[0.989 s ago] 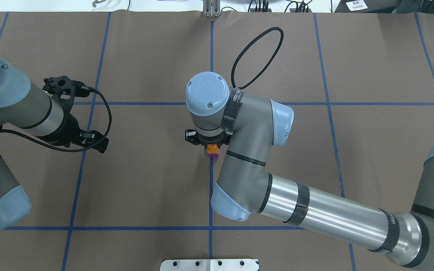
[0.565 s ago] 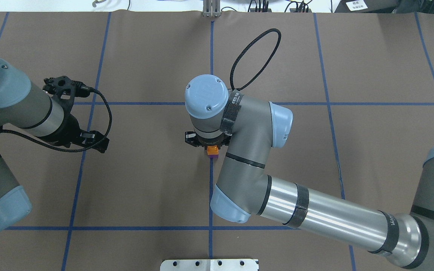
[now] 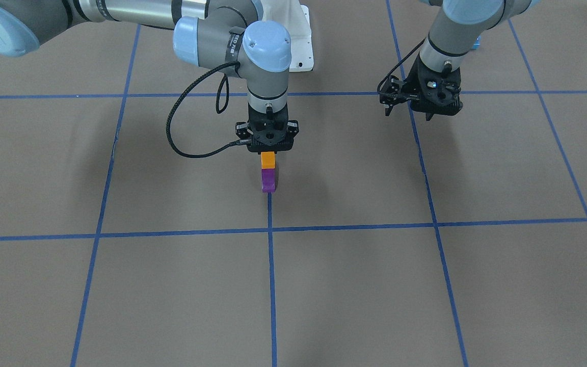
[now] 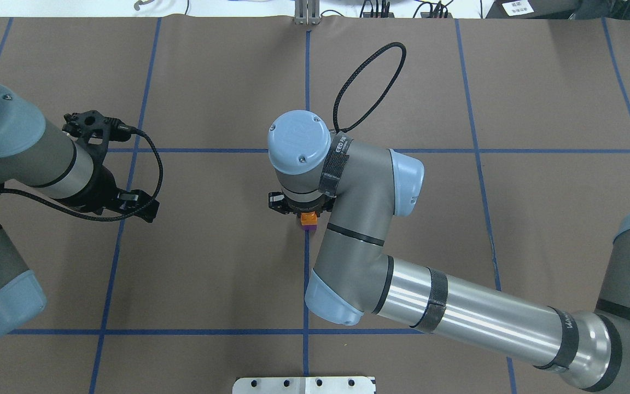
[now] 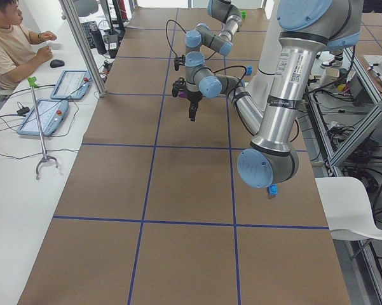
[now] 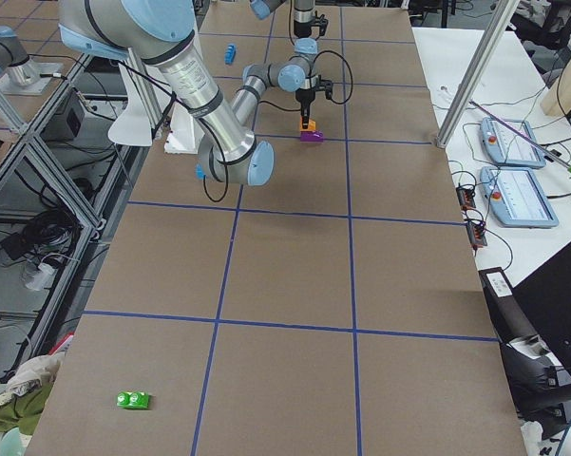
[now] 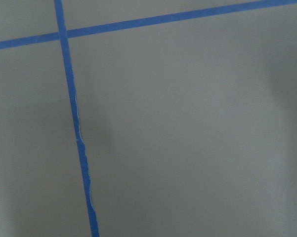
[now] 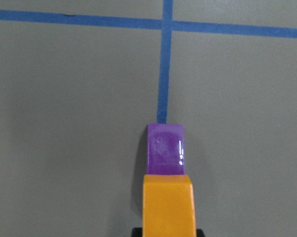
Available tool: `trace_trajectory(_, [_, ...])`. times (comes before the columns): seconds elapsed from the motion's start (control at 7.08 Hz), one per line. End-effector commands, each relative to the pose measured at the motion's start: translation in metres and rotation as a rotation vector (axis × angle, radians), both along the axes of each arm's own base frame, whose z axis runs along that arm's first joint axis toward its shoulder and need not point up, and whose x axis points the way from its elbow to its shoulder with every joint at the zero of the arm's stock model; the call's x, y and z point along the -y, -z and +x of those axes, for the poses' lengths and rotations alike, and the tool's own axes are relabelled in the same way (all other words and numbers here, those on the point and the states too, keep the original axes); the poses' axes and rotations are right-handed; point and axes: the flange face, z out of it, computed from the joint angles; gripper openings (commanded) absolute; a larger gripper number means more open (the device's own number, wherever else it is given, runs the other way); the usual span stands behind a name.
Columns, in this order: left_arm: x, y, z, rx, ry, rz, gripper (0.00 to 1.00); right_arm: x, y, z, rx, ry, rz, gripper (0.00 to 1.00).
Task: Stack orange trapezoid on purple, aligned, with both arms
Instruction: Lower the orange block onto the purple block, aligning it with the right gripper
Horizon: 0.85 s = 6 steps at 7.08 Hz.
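Observation:
The orange trapezoid (image 3: 268,159) is held in my right gripper (image 3: 268,154), whose fingers are shut on it from above. It sits directly over the purple block (image 3: 268,180), which stands on the brown mat partway along a blue tape line. The two look in line and touching or nearly touching. In the right wrist view the orange block (image 8: 168,205) covers the near part of the purple one (image 8: 165,149). In the overhead view only a sliver of purple (image 4: 308,228) shows under the orange (image 4: 309,219). My left gripper (image 3: 428,109) hovers empty, well off to the side, and looks open.
A white base plate (image 4: 304,384) lies at the near table edge. A green block (image 6: 133,400) and a small blue block (image 6: 230,52) lie far from the stack. Another blue block (image 5: 272,189) lies under my left arm's elbow. An operator (image 5: 13,44) sits beside the table.
My right gripper has hardly moved. The left arm has not moved.

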Motion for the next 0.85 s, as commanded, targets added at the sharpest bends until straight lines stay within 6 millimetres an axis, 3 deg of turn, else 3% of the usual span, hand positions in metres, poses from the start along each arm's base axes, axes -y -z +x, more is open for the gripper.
trace_trajectory(0.0, [0.001, 0.003, 0.001, -0.004, 0.009, -0.002, 1.00, 0.002, 0.003, 0.000, 0.003, 0.000, 0.004, 0.00])
trace_trajectory(0.71, [0.001, 0.005, 0.001, -0.006, 0.011, -0.002, 1.00, 0.004, -0.007, -0.007, -0.015, 0.014, 0.006, 0.00])
